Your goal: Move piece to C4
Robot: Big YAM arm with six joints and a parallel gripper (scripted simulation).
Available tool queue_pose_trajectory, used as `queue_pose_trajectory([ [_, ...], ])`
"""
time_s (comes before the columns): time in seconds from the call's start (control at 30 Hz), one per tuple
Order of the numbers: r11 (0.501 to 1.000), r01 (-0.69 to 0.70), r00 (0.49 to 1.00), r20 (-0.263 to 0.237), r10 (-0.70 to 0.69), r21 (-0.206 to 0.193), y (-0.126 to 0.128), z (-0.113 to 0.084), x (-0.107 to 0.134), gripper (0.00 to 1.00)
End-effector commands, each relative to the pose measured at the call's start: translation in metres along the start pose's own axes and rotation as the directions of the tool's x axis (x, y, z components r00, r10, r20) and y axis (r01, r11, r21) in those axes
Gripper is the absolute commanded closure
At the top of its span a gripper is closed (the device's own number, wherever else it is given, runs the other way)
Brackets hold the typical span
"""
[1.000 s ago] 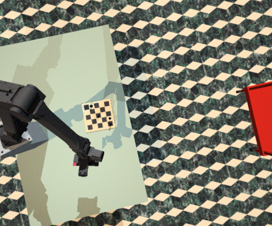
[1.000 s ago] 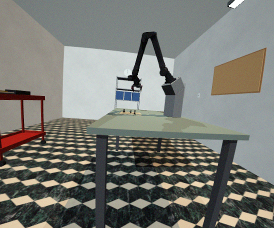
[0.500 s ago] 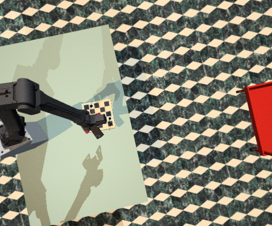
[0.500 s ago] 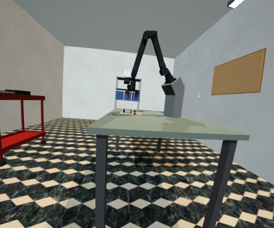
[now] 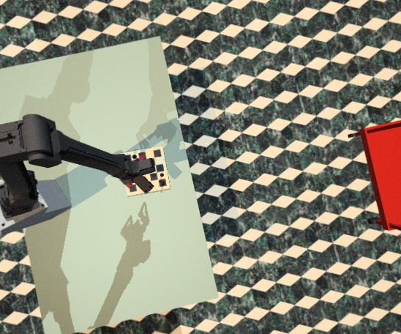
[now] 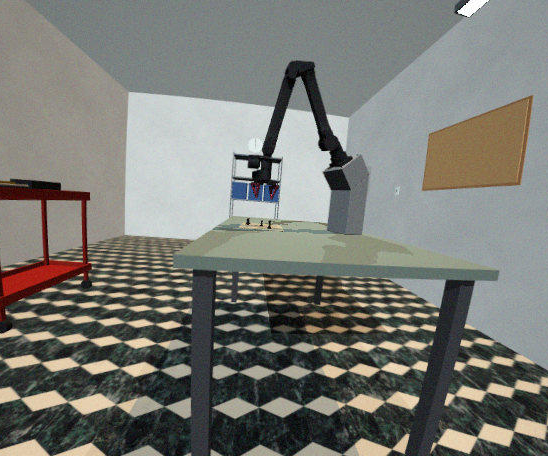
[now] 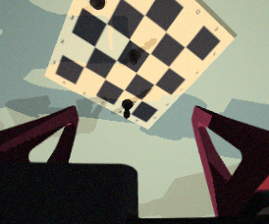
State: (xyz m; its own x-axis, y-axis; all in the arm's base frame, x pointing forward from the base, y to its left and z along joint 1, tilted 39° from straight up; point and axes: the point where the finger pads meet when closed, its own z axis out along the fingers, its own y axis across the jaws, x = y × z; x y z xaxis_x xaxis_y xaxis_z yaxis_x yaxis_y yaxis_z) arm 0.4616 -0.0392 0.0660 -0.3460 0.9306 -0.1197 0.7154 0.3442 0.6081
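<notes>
2 fingers spread, high above board (image 7: 208,22)

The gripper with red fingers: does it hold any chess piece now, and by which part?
Nothing is held. The gripper is open, high above the small chessboard, apart from the black pieces.

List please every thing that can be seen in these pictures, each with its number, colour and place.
table: one, pale green, middle of the room
chessboard: one, cream and dark squares, on the table below the gripper
chess pieces: three, black, upright on the board
cart: one, red, by the left wall, flat dark items on top
shelf rack: one, grey with blue panels, at the back wall
clock: one, white, on the back wall
cork board: one, brown, on the right wall
ceiling light: one, white
pedestal: one, grey, on the table
arm: one, black
gripper: one, red fingers, open, empty, high above the board
</notes>
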Motion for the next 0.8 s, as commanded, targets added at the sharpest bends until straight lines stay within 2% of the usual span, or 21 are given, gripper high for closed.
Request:
queue_pose_trajectory([
  [0.0, 0.999, 0.013, 1.000, 0.029, -0.012, -0.041, 0.012, -0.011, -0.008, 0.00],
  [0.17, 0.999, 0.011, 1.000, 0.024, -0.010, -0.033, 0.010, -0.006, -0.007, 0.00],
  [0.3, 1.000, 0.004, 1.000, 0.010, -0.004, -0.022, 0.013, 0.036, -0.003, 0.00],
  [0.37, 1.000, 0.004, 1.000, 0.010, -0.004, -0.022, 0.013, 0.036, -0.003, 0.00],
  [0.43, 1.000, 0.003, 1.000, 0.009, -0.003, -0.019, 0.011, 0.054, -0.002, 0.00],
  [0.5, 1.000, 0.003, 1.000, 0.007, -0.003, -0.019, 0.010, 0.059, -0.001, 0.00],
  [0.53, 1.000, -0.007, 1.000, 0.014, 0.007, -0.018, 0.008, 0.058, -0.007, 0.67],
  [0.57, 0.999, -0.004, 0.999, 0.035, 0.006, -0.049, 0.020, 0.045, -0.014, 0.67],
  [0.77, 0.999, 0.002, 0.999, 0.032, 0.000, -0.046, 0.017, 0.045, -0.013, 0.67],
])
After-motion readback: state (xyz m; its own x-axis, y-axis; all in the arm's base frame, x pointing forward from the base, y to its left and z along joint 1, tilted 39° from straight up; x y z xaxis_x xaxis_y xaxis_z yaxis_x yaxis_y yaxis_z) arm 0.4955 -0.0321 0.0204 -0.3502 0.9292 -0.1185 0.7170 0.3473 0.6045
